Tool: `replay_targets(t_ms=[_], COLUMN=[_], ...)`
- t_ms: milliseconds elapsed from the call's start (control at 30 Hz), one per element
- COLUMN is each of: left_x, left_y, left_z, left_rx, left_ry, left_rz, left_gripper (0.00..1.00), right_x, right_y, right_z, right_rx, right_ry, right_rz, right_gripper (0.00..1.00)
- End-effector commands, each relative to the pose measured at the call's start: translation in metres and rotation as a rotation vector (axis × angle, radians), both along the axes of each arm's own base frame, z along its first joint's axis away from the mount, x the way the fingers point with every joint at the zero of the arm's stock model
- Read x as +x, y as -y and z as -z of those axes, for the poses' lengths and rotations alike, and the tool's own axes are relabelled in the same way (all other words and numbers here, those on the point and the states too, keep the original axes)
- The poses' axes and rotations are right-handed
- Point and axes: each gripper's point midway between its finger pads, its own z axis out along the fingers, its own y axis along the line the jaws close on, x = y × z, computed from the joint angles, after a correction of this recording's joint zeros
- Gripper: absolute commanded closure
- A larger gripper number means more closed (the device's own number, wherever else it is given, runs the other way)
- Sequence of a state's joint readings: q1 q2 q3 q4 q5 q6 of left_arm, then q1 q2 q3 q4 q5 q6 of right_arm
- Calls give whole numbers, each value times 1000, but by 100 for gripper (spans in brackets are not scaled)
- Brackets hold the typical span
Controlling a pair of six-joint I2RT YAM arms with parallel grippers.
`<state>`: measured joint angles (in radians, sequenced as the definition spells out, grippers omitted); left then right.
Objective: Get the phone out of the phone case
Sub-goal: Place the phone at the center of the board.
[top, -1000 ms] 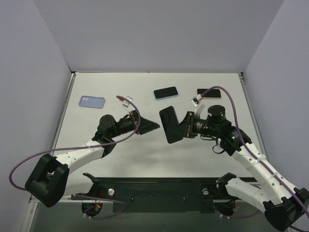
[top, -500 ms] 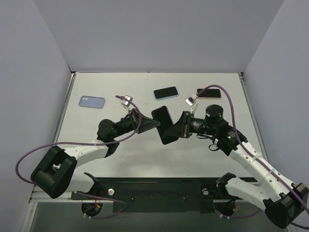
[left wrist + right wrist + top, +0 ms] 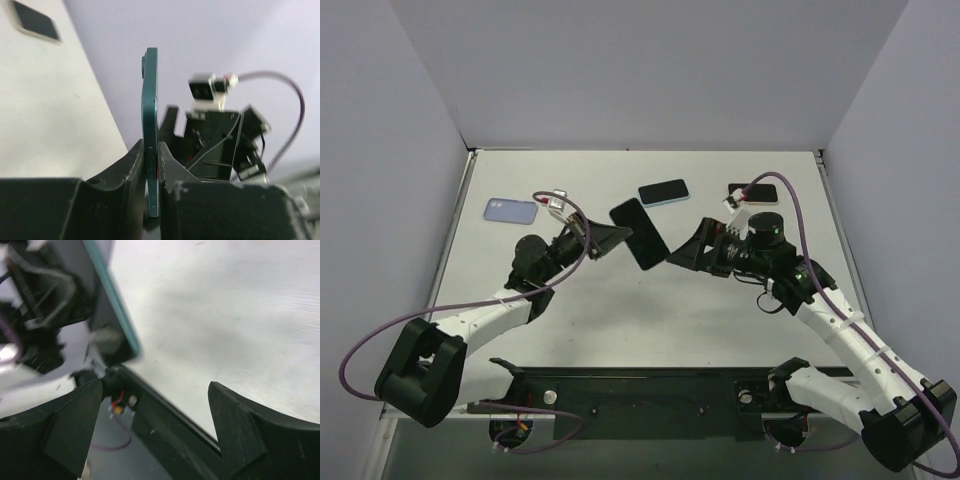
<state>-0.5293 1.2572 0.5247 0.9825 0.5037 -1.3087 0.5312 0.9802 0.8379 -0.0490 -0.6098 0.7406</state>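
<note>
A dark phone with a teal edge is held up above the table's middle, tilted. My left gripper is shut on its left end. In the left wrist view the phone stands edge-on, pinched between both fingers of the left gripper. I cannot tell phone from phone case on it. My right gripper stands open just right of the phone, apart from it. In the right wrist view the right gripper has nothing between its fingers, and the teal edge of the phone shows at the upper left.
A lilac-blue phone or case lies flat at the back left. A black phone with a light-blue rim and a second black phone lie at the back. Purple cables arc over both arms.
The right gripper has opened and let go of the phone. The left gripper has shut on it and carried it up and to the left.
</note>
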Motion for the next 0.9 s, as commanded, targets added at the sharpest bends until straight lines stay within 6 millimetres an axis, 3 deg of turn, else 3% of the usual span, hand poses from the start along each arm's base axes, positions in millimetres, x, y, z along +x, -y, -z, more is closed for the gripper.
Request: replay_targets(t_ms=[0, 33, 67, 100, 133, 167, 267, 300, 333, 367, 400, 533, 600, 867], left_x=[67, 84, 89, 102, 106, 119, 151, 163, 174, 184, 194, 226, 239, 258], left_y=[-72, -100, -111, -140, -151, -170, -194, -192, -196, -196, -200, -208, -206, -212], left_z=[7, 22, 35, 45, 66, 75, 100, 117, 118, 139, 129, 173, 179, 218], left_rx=[-63, -63, -50, -56, -34, -31, -65, -59, -109, -98, -148, -86, -73, -46], left_ry=[-162, -228, -269, -304, -393, -437, -535, -584, -586, -624, -588, -641, -626, -700], left_rz=[-428, -581, -639, -814, -882, -989, -1065, -1057, -1064, -1079, -1094, -1183, -1188, -1182], left_gripper=[100, 100, 100, 100, 100, 100, 100, 100, 100, 100, 100, 100, 100, 100], right_x=[42, 46, 47, 47, 47, 46, 43, 42, 41, 39, 39, 34, 32, 24], right_y=[89, 110, 119, 130, 135, 134, 130, 129, 128, 127, 128, 127, 127, 127], right_z=[35, 42, 45, 49, 49, 48, 47, 48, 49, 50, 52, 57, 59, 62], right_rx=[-261, -282, -290, -282, -273, -264, -250, -246, -245, -244, -246, -240, -236, -222], right_ry=[-80, -97, -106, -118, -121, -120, -124, -128, -129, -130, -134, -146, -149, -143], right_rz=[439, 520, 549, 587, 605, 596, 567, 559, 554, 544, 548, 540, 541, 535], right_gripper=[17, 17, 17, 17, 18, 18, 19, 19, 19, 19, 20, 20, 20, 20])
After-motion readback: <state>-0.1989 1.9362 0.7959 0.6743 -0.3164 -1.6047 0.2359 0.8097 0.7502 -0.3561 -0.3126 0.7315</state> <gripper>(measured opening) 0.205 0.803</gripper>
